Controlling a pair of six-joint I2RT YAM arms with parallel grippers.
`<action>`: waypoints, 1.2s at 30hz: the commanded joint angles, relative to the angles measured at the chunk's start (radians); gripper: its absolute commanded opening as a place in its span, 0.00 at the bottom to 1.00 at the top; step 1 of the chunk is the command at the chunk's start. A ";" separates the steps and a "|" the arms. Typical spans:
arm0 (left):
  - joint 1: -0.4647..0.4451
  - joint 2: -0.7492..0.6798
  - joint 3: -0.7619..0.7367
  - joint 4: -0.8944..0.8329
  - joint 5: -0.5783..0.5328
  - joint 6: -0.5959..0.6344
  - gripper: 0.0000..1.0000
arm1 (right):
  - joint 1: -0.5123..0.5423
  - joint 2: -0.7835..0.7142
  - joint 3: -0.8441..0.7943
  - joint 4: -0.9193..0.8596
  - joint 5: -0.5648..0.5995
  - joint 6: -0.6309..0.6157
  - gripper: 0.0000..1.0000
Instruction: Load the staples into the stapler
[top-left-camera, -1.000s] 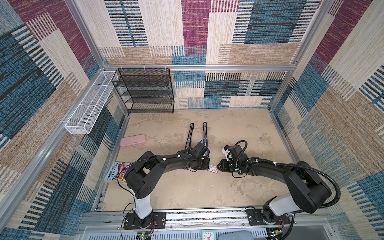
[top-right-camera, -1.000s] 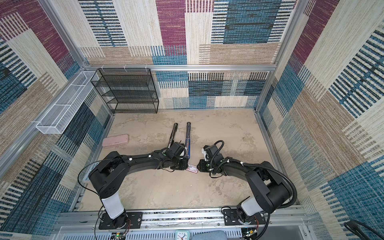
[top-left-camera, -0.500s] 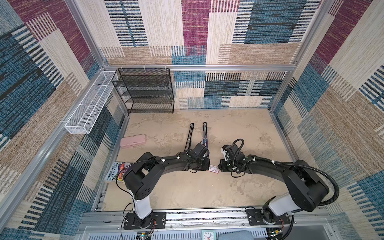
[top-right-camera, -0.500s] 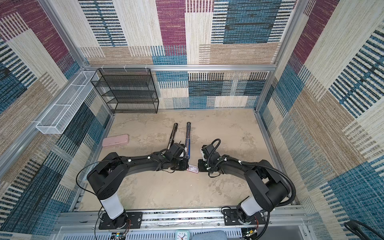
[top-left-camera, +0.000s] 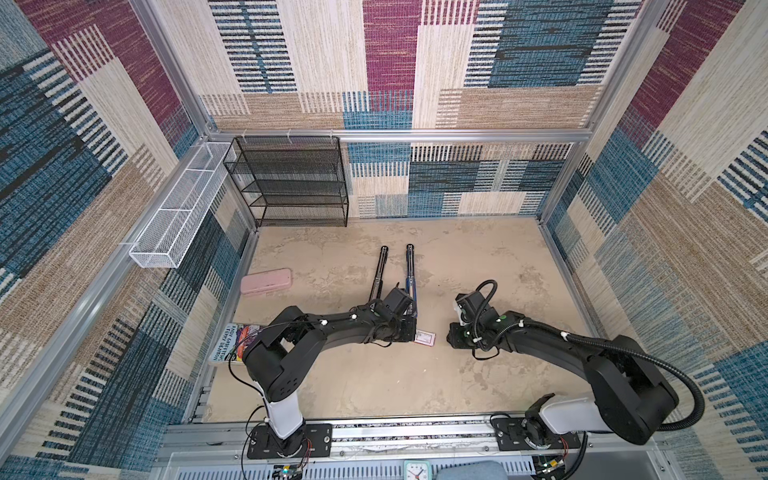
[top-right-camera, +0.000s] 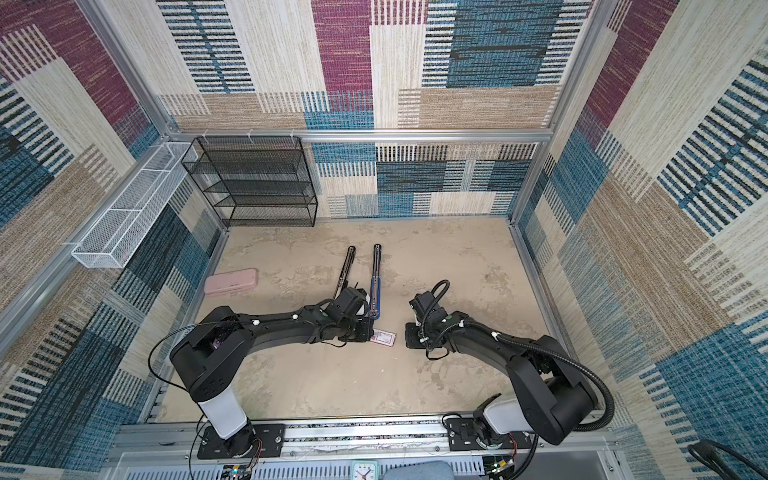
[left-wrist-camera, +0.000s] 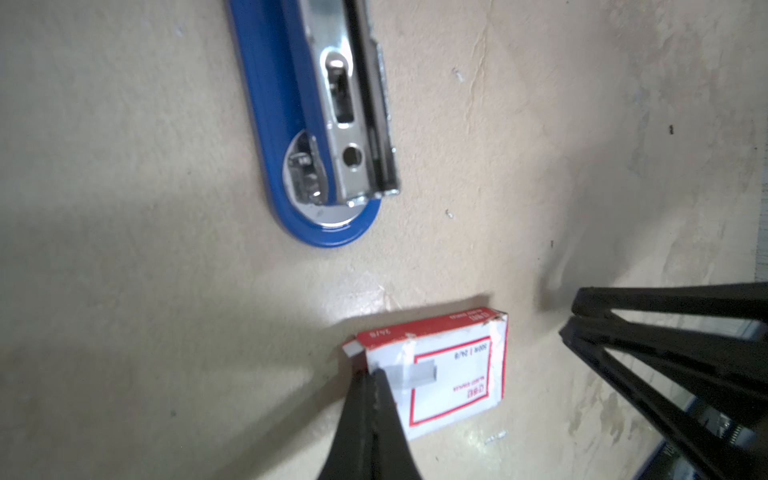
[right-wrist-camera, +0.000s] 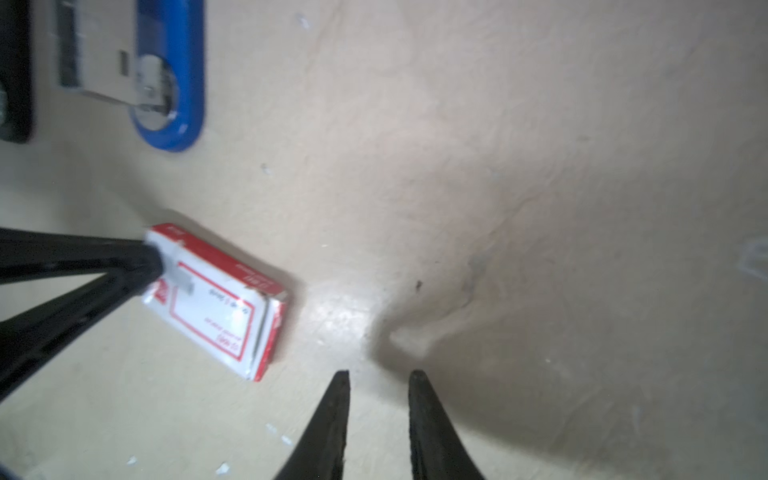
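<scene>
In both top views the left arm (top-left-camera: 328, 332) lies low over the counter (top-left-camera: 374, 386). Its upper link is folded back above the base and its forearm stretches toward 3 o'clock. The left gripper (left-wrist-camera: 376, 379) is clenched, and its tips pinch one end of a short grey staple strip (left-wrist-camera: 417, 374) that juts out over the white-and-red staple box (left-wrist-camera: 457, 390). The box lies flat on the counter, just at 6 o'clock of the blue end of the stapler (left-wrist-camera: 291, 137). The stapler lies splayed open with its metal channel facing up. The right arm (top-left-camera: 540, 343) mirrors the left, with its forearm reaching toward 9 o'clock and its wrist bent down. The right gripper (right-wrist-camera: 379, 376) hovers just at 3 o'clock of the box, apart from it, with its jaws a narrow gap apart and nothing between them.
</scene>
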 joint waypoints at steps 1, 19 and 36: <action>-0.001 -0.012 -0.011 -0.005 -0.006 -0.019 0.00 | 0.003 -0.022 -0.009 0.106 -0.128 0.055 0.33; -0.001 -0.030 -0.036 0.020 -0.001 -0.040 0.00 | 0.071 0.138 0.030 0.113 -0.072 0.096 0.18; 0.000 -0.053 -0.068 0.024 -0.005 -0.028 0.00 | 0.067 0.088 0.012 0.029 0.046 0.112 0.04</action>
